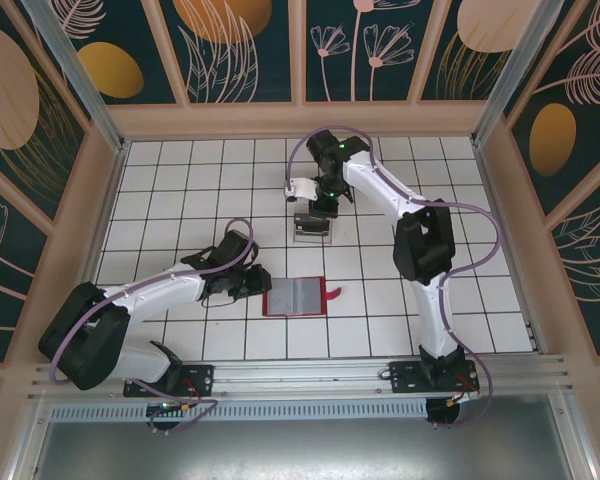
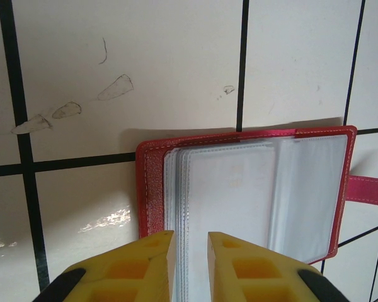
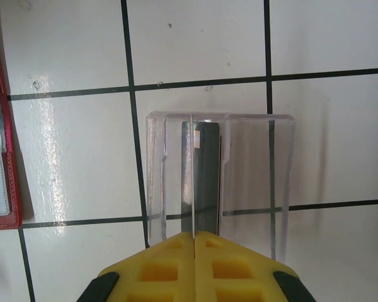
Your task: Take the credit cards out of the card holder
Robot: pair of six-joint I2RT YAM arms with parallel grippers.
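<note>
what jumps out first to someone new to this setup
The red card holder lies open near the front middle of the white tiled table, with the left gripper at its clear pockets. Farther back, the right gripper hangs over a clear tray with a dark card inside.

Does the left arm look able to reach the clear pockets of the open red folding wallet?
Probably yes: left gripper is at the red wallet's edge, jaws slightly apart, nothing between it and the pockets.
</note>
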